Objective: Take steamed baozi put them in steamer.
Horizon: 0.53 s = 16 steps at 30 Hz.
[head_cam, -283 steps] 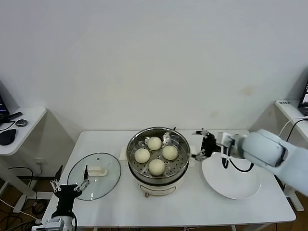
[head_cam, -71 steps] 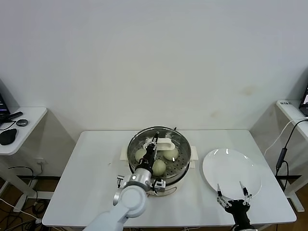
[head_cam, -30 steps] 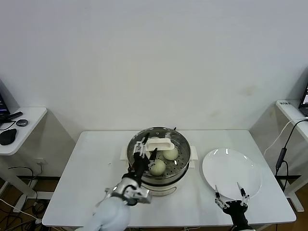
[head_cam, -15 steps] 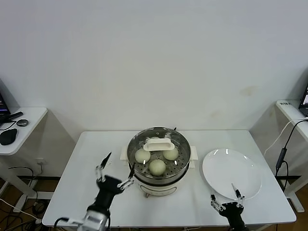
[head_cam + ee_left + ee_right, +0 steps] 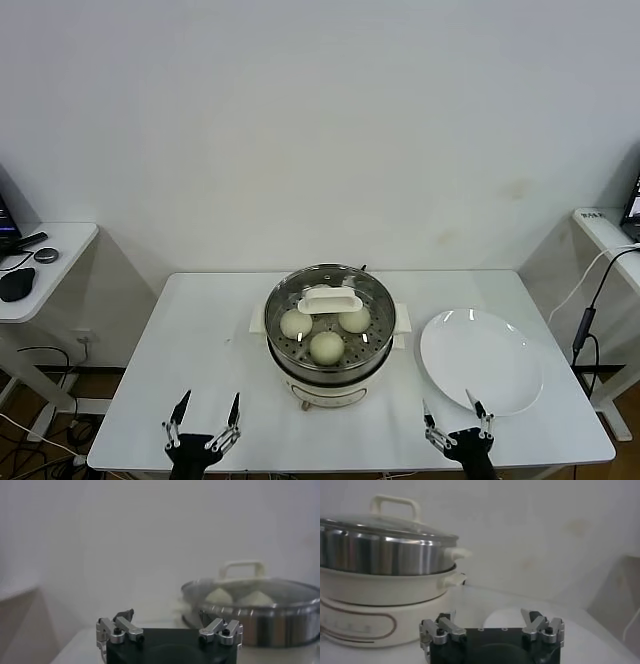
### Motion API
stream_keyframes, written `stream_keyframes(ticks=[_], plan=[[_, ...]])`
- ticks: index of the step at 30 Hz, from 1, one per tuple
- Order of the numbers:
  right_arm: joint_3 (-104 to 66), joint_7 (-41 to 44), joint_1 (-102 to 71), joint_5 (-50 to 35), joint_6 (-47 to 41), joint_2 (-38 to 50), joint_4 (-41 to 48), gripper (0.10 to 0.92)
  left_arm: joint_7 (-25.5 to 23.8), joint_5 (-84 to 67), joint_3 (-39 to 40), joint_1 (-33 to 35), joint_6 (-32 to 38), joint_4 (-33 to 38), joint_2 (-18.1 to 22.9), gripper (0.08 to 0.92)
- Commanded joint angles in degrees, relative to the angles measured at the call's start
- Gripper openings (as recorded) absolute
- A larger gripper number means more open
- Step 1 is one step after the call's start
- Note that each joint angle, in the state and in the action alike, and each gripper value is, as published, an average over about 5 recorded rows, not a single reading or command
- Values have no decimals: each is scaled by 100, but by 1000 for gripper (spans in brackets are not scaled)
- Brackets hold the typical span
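Note:
The steamer point(image 5: 343, 379) stands mid-table, a shiny steel pot on a white base, with the round glass lid point(image 5: 375, 300) and its white handle point(image 5: 330, 298) on top. Through the lid I see three cream-white baozi point(image 5: 327, 346) on the perforated tray; a fourth is hidden under the handle. My left gripper point(image 5: 211, 399) is open and empty at the table's front edge, left of the steamer. My right gripper point(image 5: 447, 403) is open and empty at the front edge, right of it. The lidded steamer also shows in the left wrist view point(image 5: 260, 622) and the right wrist view point(image 5: 385, 555).
An empty flat white plate point(image 5: 482, 361) lies right of the steamer, just beyond my right gripper; it also shows in the right wrist view point(image 5: 502, 616). The white table point(image 5: 190, 330) is bare left of the steamer. A side desk point(image 5: 45, 265) stands far left.
Earlier my left gripper set the glass lid on the steamer. Since then it has drawn back to the table's front edge. My right gripper has shifted slightly left and lower.

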<state>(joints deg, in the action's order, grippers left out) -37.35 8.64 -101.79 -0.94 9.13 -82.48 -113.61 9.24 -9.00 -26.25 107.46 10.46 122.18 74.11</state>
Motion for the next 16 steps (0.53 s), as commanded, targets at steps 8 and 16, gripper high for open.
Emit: stream_keyframes(ticks=[8,16], plan=[[206,-30,-211,-113,-160,-8,-189,823,-202,-477,-236,437,521,-349,130,823],[222,-38,-303,-176,-188,45,-242,823,-261,-467,-237,474,428,-316,89,823]])
